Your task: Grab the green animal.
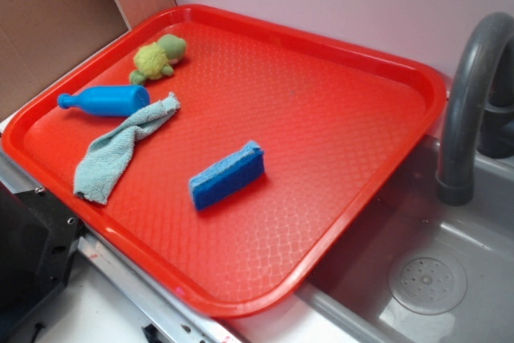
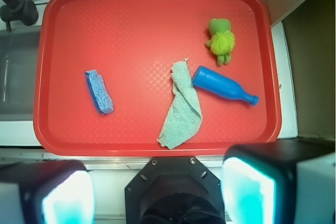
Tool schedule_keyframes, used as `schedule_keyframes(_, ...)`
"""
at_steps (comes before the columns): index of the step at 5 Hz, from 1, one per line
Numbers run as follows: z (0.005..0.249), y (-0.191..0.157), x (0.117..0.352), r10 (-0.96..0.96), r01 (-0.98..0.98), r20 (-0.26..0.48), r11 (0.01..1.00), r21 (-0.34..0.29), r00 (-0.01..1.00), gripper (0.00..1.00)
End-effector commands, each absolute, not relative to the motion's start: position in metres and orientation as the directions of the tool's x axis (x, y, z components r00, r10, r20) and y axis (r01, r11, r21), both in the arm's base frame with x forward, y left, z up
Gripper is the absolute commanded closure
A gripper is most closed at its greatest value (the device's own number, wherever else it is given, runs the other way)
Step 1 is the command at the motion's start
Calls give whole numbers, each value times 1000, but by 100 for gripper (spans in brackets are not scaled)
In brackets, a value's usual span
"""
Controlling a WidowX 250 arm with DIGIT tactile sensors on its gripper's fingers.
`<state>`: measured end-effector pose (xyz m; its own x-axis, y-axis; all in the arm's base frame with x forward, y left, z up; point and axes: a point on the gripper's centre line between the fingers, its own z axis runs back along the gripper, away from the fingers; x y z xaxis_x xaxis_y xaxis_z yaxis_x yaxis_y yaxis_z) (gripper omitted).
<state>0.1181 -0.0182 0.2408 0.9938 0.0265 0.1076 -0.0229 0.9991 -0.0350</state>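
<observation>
The animal (image 2: 221, 41) lies near a tray (image 2: 157, 3) corner, beside the bottle (image 2: 223, 85). It looks soft and light; pinch the fuzzy body. Fingers (image 2: 247, 192) spread, empty, high above the table.

Black pincer (image 2: 157, 192), teal-lit fingers (image 2: 247, 192), screwed mount.

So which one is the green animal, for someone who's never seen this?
Find the red tray beside the sink. The green animal sits near its far corner, just beyond the blue bottle. It alone is fuzzy yellow-green, with a head and feet.
</observation>
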Motion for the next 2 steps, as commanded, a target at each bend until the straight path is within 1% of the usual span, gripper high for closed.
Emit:
schedule_keyframes(1,241,-18,118,27,-23,108,999,-35,994,0)
schedule_keyframes(2,229,-15,128,63,-61,177,998,-19,982,0)
